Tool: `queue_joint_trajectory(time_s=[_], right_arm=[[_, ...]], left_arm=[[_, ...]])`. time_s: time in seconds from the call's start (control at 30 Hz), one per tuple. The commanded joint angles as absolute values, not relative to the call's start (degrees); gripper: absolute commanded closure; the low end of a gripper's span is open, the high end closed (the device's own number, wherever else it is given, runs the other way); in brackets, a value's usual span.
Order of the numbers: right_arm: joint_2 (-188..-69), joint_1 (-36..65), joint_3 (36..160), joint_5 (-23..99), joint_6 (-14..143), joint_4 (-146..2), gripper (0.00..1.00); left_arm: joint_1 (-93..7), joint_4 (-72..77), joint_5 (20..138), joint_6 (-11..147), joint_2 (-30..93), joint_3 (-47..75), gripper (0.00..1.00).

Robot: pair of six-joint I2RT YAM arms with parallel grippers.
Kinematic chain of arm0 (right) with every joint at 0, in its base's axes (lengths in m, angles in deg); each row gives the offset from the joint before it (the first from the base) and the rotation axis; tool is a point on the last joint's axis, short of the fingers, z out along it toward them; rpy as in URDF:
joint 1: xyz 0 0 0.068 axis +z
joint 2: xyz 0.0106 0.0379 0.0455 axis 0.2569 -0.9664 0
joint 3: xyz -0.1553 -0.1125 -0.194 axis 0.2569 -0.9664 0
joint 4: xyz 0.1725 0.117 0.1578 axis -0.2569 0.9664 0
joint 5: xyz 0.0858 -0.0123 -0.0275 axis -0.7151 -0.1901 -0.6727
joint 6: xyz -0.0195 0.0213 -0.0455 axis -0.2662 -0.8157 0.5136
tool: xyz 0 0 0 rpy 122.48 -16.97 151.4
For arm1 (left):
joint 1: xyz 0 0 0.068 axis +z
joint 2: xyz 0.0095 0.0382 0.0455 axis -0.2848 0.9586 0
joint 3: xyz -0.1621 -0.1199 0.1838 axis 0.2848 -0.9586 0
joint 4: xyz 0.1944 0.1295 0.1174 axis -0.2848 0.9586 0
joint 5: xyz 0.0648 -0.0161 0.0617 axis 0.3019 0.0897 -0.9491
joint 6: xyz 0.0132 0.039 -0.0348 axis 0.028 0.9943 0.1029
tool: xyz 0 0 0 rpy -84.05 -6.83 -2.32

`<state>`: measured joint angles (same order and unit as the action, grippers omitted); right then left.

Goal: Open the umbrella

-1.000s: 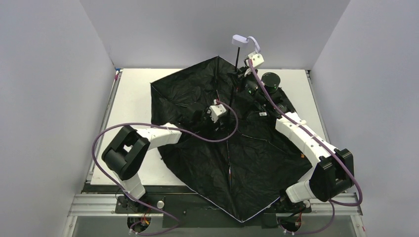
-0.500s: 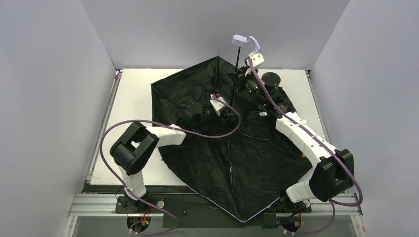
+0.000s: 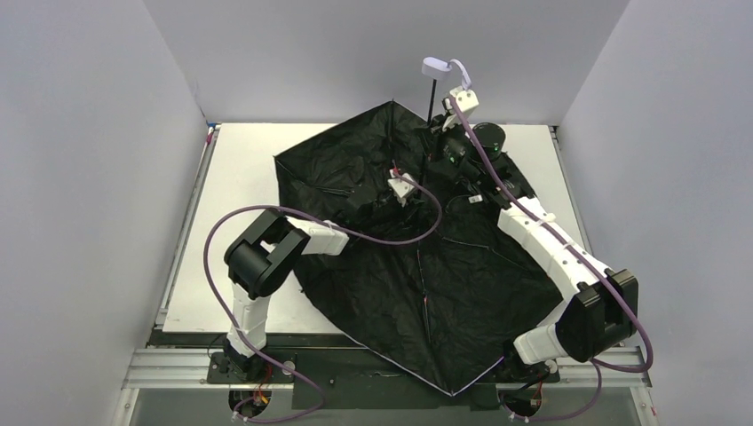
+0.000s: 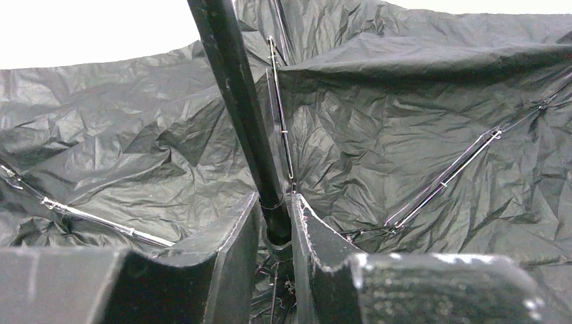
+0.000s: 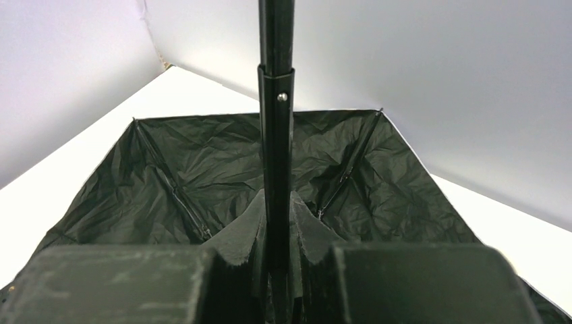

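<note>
The umbrella lies upside down on the table, its black underside (image 3: 462, 293) spread wide and facing up. Its thin black shaft (image 3: 430, 102) rises to the lavender knob handle (image 3: 434, 65) with its wrist loop. My left gripper (image 3: 392, 192) is low in the canopy, closing on the base of the shaft (image 4: 236, 101), with a finger on each side (image 4: 275, 216). My right gripper (image 3: 441, 135) is shut on the shaft higher up (image 5: 276, 209). The ribs (image 4: 445, 179) run outward across the fabric (image 5: 202, 162).
The white table (image 3: 240, 169) shows at the left and back. Grey walls (image 3: 107, 177) close in the left, back and right. The canopy's near corner (image 3: 453, 390) hangs over the front rail. Purple cables (image 3: 266, 217) loop from both arms.
My left arm has reached further in toward the shaft's base, gripper moving up and right. The canopy has spread flatter and its near corner has shifted right. The right gripper holds steady.
</note>
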<state>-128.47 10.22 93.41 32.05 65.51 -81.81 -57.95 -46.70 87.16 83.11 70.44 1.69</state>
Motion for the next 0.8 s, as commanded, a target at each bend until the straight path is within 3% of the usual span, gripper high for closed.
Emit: queue_joint_trajectory(time_s=[0.0, 0.33, 0.57, 0.77], right_arm=[[-126.4, 10.0, 99.8, 33.1, 62.8, -88.4, 1.00], [-124.9, 10.1, 101.6, 33.1, 61.3, -87.4, 1.00], [-121.3, 11.0, 95.2, 31.1, 57.5, -87.1, 1.00], [-121.4, 11.9, 94.1, 31.1, 55.6, -86.9, 1.00]], left_arm=[[-58.0, -41.1, 86.0, 84.1, 72.6, 6.7, 0.79], [-59.3, -26.8, 82.6, 80.9, 68.5, 9.4, 0.77], [-61.7, -27.1, 76.5, 78.2, 63.5, 1.0, 0.76], [-62.6, -33.2, 71.7, 78.8, 70.4, -2.8, 0.76]])
